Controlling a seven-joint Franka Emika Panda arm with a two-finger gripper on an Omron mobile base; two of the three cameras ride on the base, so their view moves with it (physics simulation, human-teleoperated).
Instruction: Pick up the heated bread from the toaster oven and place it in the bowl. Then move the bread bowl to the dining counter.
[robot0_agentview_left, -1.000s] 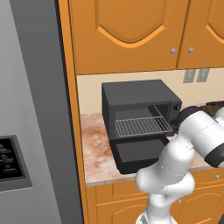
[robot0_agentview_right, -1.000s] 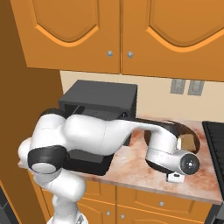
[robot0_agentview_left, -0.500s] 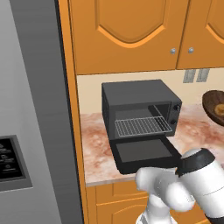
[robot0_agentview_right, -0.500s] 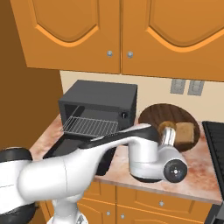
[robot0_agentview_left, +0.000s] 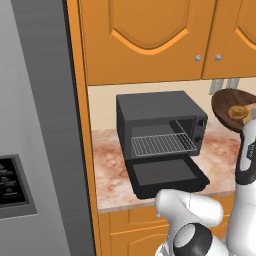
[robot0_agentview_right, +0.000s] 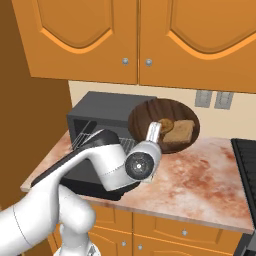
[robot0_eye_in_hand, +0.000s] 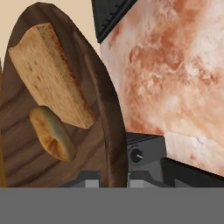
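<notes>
The gripper (robot0_eye_in_hand: 111, 181) pinches the bowl (robot0_eye_in_hand: 52, 144) rim. The hand view shows the bun (robot0_eye_in_hand: 52, 133) beside the slice (robot0_eye_in_hand: 52, 78); the left base view shows the oven (robot0_agentview_left: 160, 137) open.

Marbled worktop (robot0_agentview_right: 200, 170) — toaster oven (robot0_agentview_left: 159, 127) on it.

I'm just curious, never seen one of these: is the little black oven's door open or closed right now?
Open. The toaster oven has its door dropped flat onto the worktop, and its bare wire rack shows inside.
</notes>
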